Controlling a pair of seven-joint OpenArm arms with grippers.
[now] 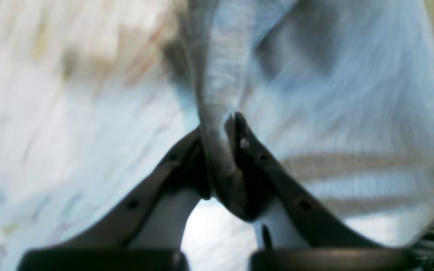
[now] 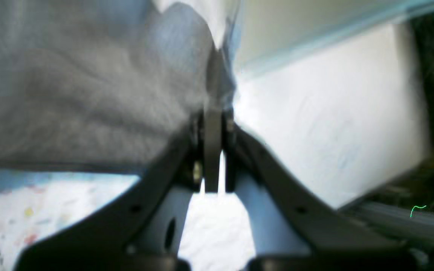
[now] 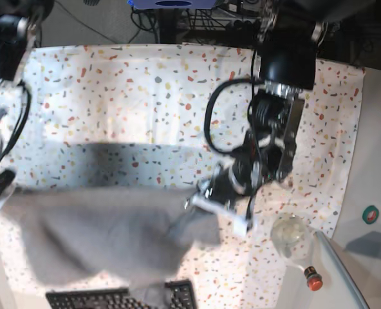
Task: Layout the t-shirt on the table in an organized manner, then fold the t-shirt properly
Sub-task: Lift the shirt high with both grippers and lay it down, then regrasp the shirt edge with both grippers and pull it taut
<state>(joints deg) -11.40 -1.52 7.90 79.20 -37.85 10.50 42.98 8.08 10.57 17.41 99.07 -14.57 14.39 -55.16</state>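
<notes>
Hanging between both arms above the white speckled cloth table point(image 3: 145, 84), the heather-grey cotton t-shirt point(image 3: 107, 235) sags mid-span. Left gripper point(image 1: 224, 150) and right gripper point(image 2: 213, 146) each clamp a fabric edge.

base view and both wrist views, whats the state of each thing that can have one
t-shirt: lifted off the table, stretched between both arms, hanging and rumpled
left gripper: shut on the t-shirt, cloth bunched between its fingers
right gripper: shut on the t-shirt, pinching an edge
table: covered by the speckled cloth, the shirt's shadow across it
</notes>
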